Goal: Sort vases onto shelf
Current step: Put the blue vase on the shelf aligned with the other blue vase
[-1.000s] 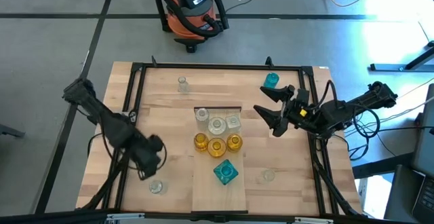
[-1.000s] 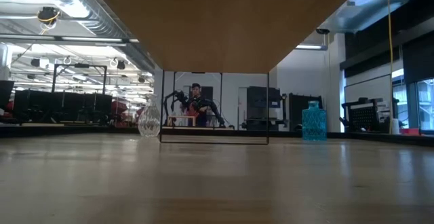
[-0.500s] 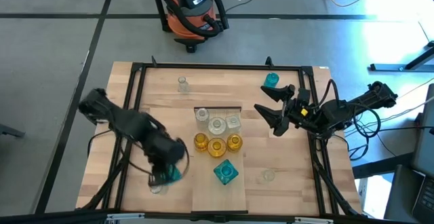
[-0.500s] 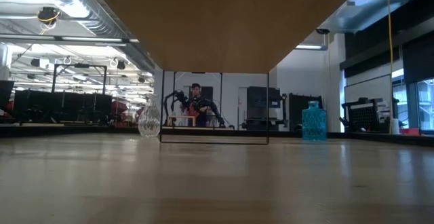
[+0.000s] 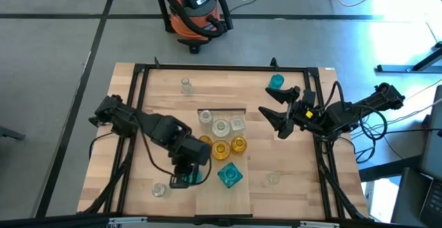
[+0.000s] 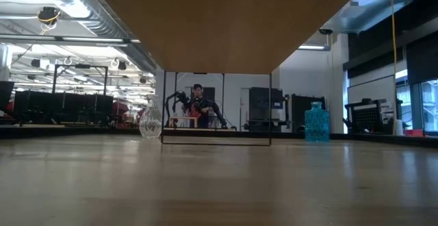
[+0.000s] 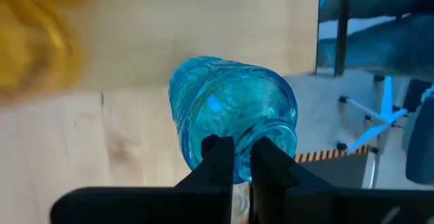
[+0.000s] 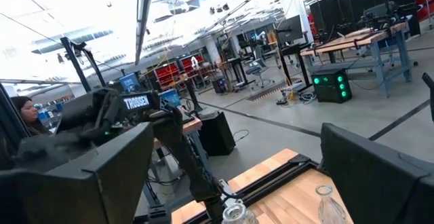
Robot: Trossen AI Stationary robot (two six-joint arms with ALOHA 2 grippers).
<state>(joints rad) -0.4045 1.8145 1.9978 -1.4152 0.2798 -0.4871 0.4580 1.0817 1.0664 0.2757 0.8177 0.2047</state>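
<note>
The shelf (image 5: pixel 238 199) is a pale plank raised over the middle of the table. On it stand three clear vases (image 5: pixel 221 126), three amber vases (image 5: pixel 221 150) and a square teal vase (image 5: pixel 230 175). My left gripper (image 5: pixel 186 179) hangs at the shelf's left edge, shut on a round teal vase (image 5: pixel 198 177), which shows in the middle of the left wrist view (image 7: pixel 230 108). My right gripper (image 5: pixel 271 115) waits open over the table's right side, near another teal vase (image 5: pixel 276 81). Loose clear vases stand on the table at its far left (image 5: pixel 185 84), near left (image 5: pixel 159 190) and near right (image 5: pixel 273 179). My left gripper (image 7: pixel 243 161) holds the round teal vase at its mouth end (image 7: pixel 272 130), coming from above and pointing down. Its two fingers (image 7: pixel 218 157) are close together with a strip of blue glass between them. The body hangs below the fingers, tilted, over the shelf's left edge.
A black frame (image 5: pixel 138 76) runs around the tabletop. In the low view the shelf's underside (image 6: pixel 219 20) spans the top, with a clear vase (image 6: pixel 150 122) and a teal vase (image 6: pixel 316 122) standing beyond. An orange vacuum (image 5: pixel 193 10) sits on the floor past the far edge.
My left arm has swung from the table's near-left area toward the right, reaching the shelf's left edge. The round teal vase shows in its gripper half a second ago and has come along with it. The right arm has kept still.
</note>
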